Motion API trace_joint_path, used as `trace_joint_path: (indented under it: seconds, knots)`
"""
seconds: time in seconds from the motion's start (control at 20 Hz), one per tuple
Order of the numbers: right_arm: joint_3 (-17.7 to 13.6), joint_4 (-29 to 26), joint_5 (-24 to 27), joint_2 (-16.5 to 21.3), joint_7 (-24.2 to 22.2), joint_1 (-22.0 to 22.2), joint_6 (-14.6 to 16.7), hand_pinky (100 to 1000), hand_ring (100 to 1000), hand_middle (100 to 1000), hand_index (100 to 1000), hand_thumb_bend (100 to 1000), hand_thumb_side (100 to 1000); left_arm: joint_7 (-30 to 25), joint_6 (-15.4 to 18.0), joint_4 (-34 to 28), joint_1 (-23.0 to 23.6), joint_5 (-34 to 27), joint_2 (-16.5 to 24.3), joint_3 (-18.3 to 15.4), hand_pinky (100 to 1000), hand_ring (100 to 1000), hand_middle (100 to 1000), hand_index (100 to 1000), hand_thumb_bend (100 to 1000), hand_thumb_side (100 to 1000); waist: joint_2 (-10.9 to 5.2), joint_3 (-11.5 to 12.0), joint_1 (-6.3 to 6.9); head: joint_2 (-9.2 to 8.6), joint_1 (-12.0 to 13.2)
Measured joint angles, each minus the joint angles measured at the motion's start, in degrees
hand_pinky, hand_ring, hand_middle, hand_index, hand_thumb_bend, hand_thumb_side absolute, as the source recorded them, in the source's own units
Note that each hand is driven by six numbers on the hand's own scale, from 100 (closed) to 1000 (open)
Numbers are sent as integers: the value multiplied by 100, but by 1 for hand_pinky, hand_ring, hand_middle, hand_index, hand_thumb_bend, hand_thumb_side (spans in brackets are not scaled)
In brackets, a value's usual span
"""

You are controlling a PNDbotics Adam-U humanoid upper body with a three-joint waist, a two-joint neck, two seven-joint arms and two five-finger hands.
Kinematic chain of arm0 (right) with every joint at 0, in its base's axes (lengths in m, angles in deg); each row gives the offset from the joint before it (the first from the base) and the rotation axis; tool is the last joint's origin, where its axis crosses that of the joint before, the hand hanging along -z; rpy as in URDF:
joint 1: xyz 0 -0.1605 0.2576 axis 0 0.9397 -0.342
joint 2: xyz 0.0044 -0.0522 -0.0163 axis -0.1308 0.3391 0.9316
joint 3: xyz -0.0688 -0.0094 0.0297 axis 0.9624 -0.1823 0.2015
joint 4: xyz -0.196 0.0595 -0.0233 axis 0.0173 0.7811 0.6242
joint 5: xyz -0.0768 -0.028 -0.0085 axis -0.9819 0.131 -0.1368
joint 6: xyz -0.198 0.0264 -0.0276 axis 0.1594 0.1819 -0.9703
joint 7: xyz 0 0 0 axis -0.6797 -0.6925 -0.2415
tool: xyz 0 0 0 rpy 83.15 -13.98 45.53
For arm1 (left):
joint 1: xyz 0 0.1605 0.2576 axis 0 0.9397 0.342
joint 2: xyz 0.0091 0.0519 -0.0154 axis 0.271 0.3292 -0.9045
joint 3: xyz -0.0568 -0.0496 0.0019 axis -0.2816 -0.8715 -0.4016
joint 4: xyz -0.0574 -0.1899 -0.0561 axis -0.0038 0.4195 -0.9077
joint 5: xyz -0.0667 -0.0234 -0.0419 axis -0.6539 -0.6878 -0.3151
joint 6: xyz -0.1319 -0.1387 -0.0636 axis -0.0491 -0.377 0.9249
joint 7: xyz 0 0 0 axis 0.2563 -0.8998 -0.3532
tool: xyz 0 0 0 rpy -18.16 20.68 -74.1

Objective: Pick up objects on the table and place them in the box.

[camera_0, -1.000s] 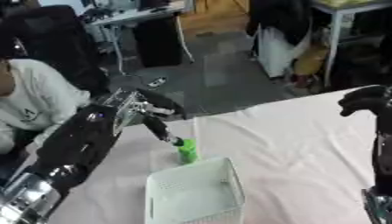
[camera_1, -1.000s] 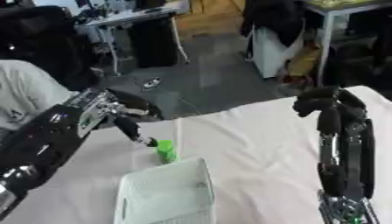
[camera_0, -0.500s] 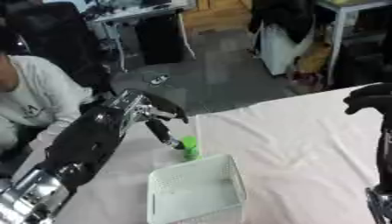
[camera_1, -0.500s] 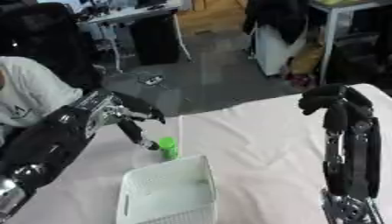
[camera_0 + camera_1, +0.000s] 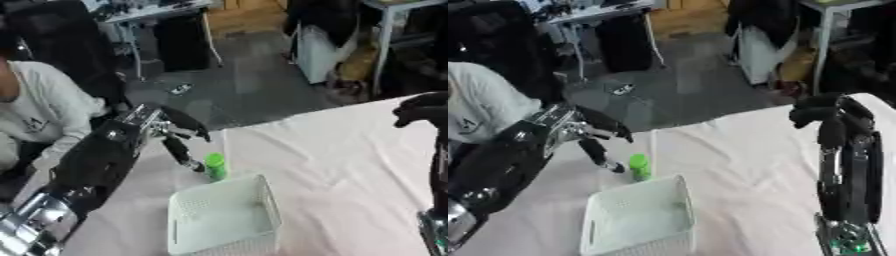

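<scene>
**Green bottle stood a finger's reach from my left hand, beside the box**

My left hand [image 5: 171, 131] hung over the table [image 5: 350, 150] with its fingers spread wide and holding nothing, one long finger pointing down and toward the green bottle [image 5: 214, 166]. The bottle stood upright, its long axis vertical, just beside that fingertip on the side away from my arm; whether the finger actually touched it I could not tell. The white box [image 5: 225, 216], an open-topped mesh basket with nothing visible inside, sat on the near side of the bottle, its far rim just below the bottle's base, so close that the two may have been touching.

My right hand [image 5: 826, 113] was held up, well apart from the bottle, across the whole width of the pale cloth and raised off the table, its fingers curled in on themselves around nothing. The left hand was plainly the nearer of the two, and I judged the pick-up to be its job.

The relation that mattered was this: seen from the bottle, my left hand lay to the outside and slightly behind, the box to the front. To my mind, a grasp would need the fingers and thumb brought round the bottle's upright sides from that outer flank, and then only a short carry toward me over the box rim. A careless nudge from the pointing finger could tip the bottle, I reckoned, since it stood tall and narrow.
</scene>
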Motion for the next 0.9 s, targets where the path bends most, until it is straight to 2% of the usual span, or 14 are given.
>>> trace_joint_path:
  seconds: [0.3,0.35,0.4,0.9]
  knots:
    - [0,0,0,-1,0,-1,0,392,517,545,554,100,1000,44,44,136,8,-14,-48,-36,1000,1000,1000,1000,753,845,1,-3,0,-5,-4]
    - [0,0,0,-1,0,-1,0,392,517,545,555,100,1000,46,46,157,9,-28,-53,-38,1000,1000,1000,1000,788,870,2,-3,0,-8,-4]
    - [-1,0,0,-1,0,-1,0,392,517,545,555,100,1000,49,49,179,9,-48,-74,-42,1000,1000,1000,1000,751,846,2,-3,0,-11,-4]
    - [0,-4,0,-48,0,-16,0,393,518,545,555,100,1000,68,69,187,53,48,-183,-46,1000,1000,1000,1000,757,840,9,-69,2,-37,1]
